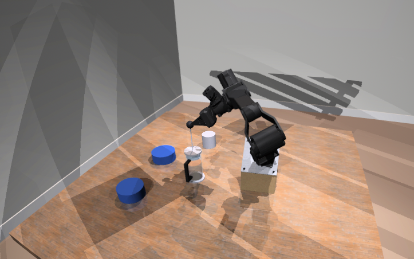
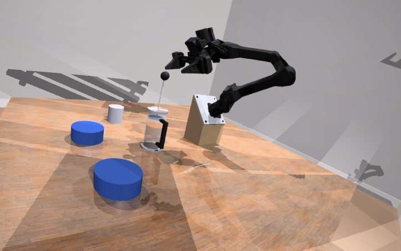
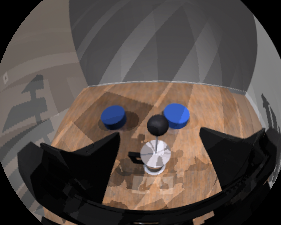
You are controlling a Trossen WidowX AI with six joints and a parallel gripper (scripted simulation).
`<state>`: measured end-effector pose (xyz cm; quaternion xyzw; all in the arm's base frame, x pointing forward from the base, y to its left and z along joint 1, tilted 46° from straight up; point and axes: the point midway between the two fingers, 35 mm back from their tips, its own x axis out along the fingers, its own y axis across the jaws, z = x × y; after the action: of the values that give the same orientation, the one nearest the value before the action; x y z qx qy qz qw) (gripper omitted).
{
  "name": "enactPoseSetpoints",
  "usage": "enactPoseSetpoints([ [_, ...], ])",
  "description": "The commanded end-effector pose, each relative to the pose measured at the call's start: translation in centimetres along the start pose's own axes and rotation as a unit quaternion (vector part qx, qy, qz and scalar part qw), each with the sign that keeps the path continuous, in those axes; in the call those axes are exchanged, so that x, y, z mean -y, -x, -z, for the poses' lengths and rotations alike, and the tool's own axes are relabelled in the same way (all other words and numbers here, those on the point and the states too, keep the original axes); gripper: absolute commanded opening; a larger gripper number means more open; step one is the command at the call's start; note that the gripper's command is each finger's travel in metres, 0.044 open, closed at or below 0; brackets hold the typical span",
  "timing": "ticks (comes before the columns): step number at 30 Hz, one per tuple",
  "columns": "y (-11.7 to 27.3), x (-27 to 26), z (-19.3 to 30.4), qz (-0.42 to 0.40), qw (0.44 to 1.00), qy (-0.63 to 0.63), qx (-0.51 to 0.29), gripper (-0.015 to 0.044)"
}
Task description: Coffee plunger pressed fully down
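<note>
The coffee press (image 1: 196, 168) (image 2: 152, 132) (image 3: 154, 155) stands upright on the table, with a clear body, a white lid and a black handle. Its plunger is up: a thin rod rises from the lid to a round black knob (image 1: 189, 124) (image 2: 164, 75) (image 3: 157, 125). My gripper (image 1: 194, 124) (image 2: 173, 70) (image 3: 162, 134) is open and empty, close to the knob. In the exterior view the fingertips are a little above and to the right of the knob. In the wrist view the knob shows in the gap between them, ahead of the tips.
Two blue cylinders (image 1: 130, 190) (image 1: 163, 154) (image 2: 117, 179) (image 2: 87, 132) (image 3: 113, 117) (image 3: 176, 115) stand beyond the press from the arm's base. A white cylinder (image 1: 208, 140) (image 2: 115, 113) stands near the press. The arm's base sits on a wooden block (image 1: 257, 182) (image 2: 194, 130).
</note>
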<state>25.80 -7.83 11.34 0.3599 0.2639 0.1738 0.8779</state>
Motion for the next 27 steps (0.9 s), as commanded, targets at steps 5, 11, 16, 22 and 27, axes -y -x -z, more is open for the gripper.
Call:
enactPoseSetpoints([
  [5, -0.7, -0.1, 0.3, 0.002, 1.0, 0.007, 0.001, 0.044],
  [11, -1.7, 0.1, 0.3, 0.004, 1.0, 0.007, -0.001, 0.044],
  [16, -2.5, 0.1, 0.3, 0.004, 1.0, 0.007, -0.001, 0.044],
  [22, -3.4, 0.0, 0.3, 0.003, 1.0, 0.007, 0.001, 0.044],
  [27, -4.2, -0.1, 0.3, 0.001, 1.0, 0.006, 0.003, 0.044],
])
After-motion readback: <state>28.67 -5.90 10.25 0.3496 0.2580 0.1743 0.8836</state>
